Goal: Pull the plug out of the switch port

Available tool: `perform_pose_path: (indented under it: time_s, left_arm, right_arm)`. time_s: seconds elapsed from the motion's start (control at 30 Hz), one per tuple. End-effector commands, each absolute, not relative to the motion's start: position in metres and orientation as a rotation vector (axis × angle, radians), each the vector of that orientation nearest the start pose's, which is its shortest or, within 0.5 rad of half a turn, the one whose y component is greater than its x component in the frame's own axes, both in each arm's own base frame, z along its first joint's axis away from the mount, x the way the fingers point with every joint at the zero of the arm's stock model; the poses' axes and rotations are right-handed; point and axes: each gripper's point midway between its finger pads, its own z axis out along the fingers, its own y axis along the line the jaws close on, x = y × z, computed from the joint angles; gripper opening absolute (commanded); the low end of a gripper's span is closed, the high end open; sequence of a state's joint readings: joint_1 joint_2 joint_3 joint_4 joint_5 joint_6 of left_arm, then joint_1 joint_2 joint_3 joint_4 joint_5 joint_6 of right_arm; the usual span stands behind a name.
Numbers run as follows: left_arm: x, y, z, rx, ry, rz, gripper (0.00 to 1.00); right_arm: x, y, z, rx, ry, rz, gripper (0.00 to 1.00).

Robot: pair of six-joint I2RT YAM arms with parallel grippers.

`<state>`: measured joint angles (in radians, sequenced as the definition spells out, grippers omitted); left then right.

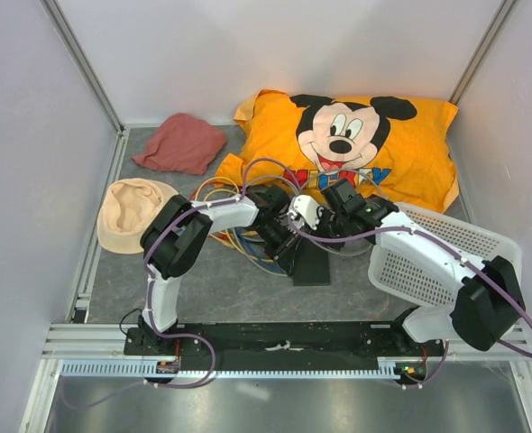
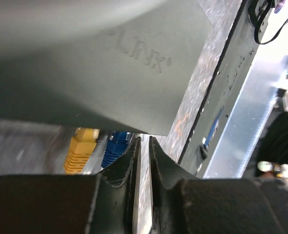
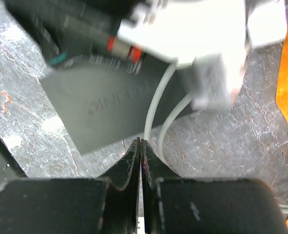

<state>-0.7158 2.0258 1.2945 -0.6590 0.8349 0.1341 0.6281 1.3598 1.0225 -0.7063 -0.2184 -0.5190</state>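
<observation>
The switch (image 1: 313,263) is a flat matte black box on the grey mat between my arms. It fills the top of the left wrist view (image 2: 110,73), where a yellow plug (image 2: 82,148) and a blue plug (image 2: 114,147) sit at its near edge. My left gripper (image 1: 284,245) is at the switch's left side, fingers (image 2: 129,165) nearly together with nothing between them. My right gripper (image 1: 327,233) hangs over the switch's far end, shut and empty (image 3: 141,142). Two white cables (image 3: 156,105) run from the switch (image 3: 110,107) past its fingertips. Whether they touch is unclear.
An orange Mickey pillow (image 1: 356,144) lies behind the switch. A white mesh basket (image 1: 446,253) is at the right. A bundle of coloured cables (image 1: 239,239) lies left of the switch. A red cloth (image 1: 180,142) and a beige hat (image 1: 131,212) lie at the left.
</observation>
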Motion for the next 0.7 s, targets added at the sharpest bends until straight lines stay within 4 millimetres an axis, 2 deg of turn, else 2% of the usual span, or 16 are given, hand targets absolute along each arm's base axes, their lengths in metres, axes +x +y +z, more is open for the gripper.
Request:
perform_pose_path:
  time_s: [0.0,0.07,0.1,0.17,0.2,0.27,0.37,0.4,0.43,0.5,0.53,0.6,0.67]
  left_arm:
    - [0.190,-0.345,0.038,1.348,2.542,-1.300,0.17]
    - [0.187,-0.337,0.044,1.369,2.532,-1.282,0.18]
    - [0.187,-0.332,0.058,1.368,2.507,-1.279,0.19]
    - [0.183,-0.323,0.068,1.383,2.486,-1.282,0.22]
    - [0.187,-0.319,0.082,1.373,2.446,-1.279,0.24]
    - [0.190,-0.309,0.091,1.363,2.428,-1.274,0.27]
    - [0.203,-0.302,0.102,1.333,2.407,-1.267,0.29]
    - [0.206,-0.301,0.105,1.322,2.406,-1.274,0.29]
    - [0.209,-0.299,0.104,1.305,2.419,-1.286,0.29]
    - [0.223,-0.296,0.110,1.230,2.427,-1.314,0.29]
    - [0.226,-0.295,0.111,1.207,2.435,-1.324,0.29]
    - [0.239,-0.292,0.117,1.141,2.436,-1.345,0.29]
    - [0.250,-0.288,0.123,1.098,2.422,-1.353,0.29]
  right_arm:
    - [0.253,0.193,0.134,-1.381,2.135,0.288,0.08]
    - [0.253,0.190,0.138,-1.368,2.133,0.286,0.08]
    - [0.250,0.193,0.140,-1.385,2.113,0.309,0.08]
    - [0.240,0.194,0.137,-1.424,2.113,0.355,0.08]
    - [0.235,0.198,0.134,-1.447,2.108,0.402,0.09]
    - [0.230,0.197,0.122,-1.458,2.148,0.428,0.13]
    - [0.239,0.197,0.114,-1.367,2.203,0.390,0.39]
    - [0.244,0.196,0.114,-1.327,2.206,0.367,0.51]
    - [0.256,0.196,0.118,-1.256,2.193,0.318,0.57]
    - [0.265,0.196,0.118,-1.221,2.179,0.288,0.68]
    - [0.271,0.195,0.118,-1.213,2.172,0.262,0.70]
    - [0.277,0.194,0.104,-1.216,2.207,0.227,0.78]
    - [0.280,0.195,0.089,-1.252,2.235,0.216,0.81]
